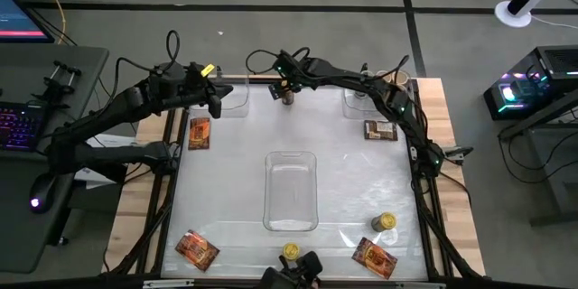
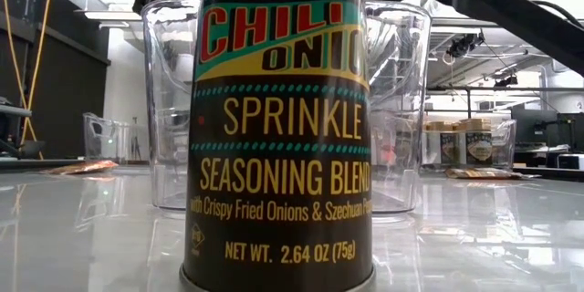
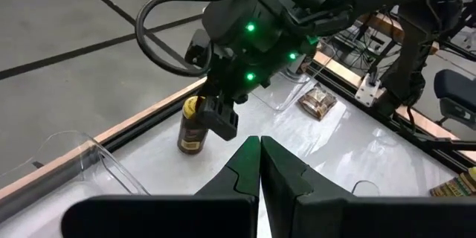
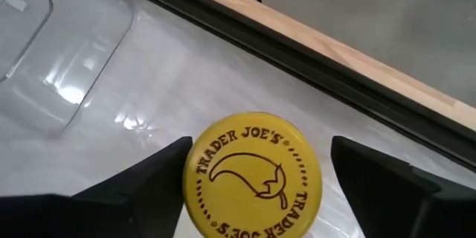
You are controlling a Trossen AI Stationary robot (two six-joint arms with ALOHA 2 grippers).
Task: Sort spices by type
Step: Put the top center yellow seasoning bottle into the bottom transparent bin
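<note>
A dark spice jar with a yellow lid [image 4: 253, 175] stands upright on the table near its far edge [image 1: 288, 97], also seen in the left wrist view [image 3: 192, 126]. My right gripper [image 4: 256, 186] reaches down over it, open, one finger on each side of the lid. My left gripper [image 1: 215, 101] hovers shut to the jar's left, over the far-left clear tray [image 1: 231, 96], holding nothing. Two more yellow-lidded jars [image 1: 289, 251] [image 1: 386, 222] stand near the front edge. Orange-red packets [image 1: 199, 133] [image 1: 197, 249] [image 1: 374, 257] lie flat on the table. My right gripper comes at the jar's yellow lid from above, slanting down. A clear gap shows between the lid and one finger [image 4: 387, 186]. The other finger [image 4: 149, 186] lies right at the lid's edge [image 4: 190, 171]; I cannot tell whether it touches.
A clear tray [image 1: 291, 190] sits mid-table, another [image 1: 361, 101] at the far right under the right arm. A brown packet [image 1: 380, 130] lies beside it. The near jar [image 2: 278, 128] fills the low view. The table's wooden far rim [image 4: 335, 52] runs just beyond the jar.
</note>
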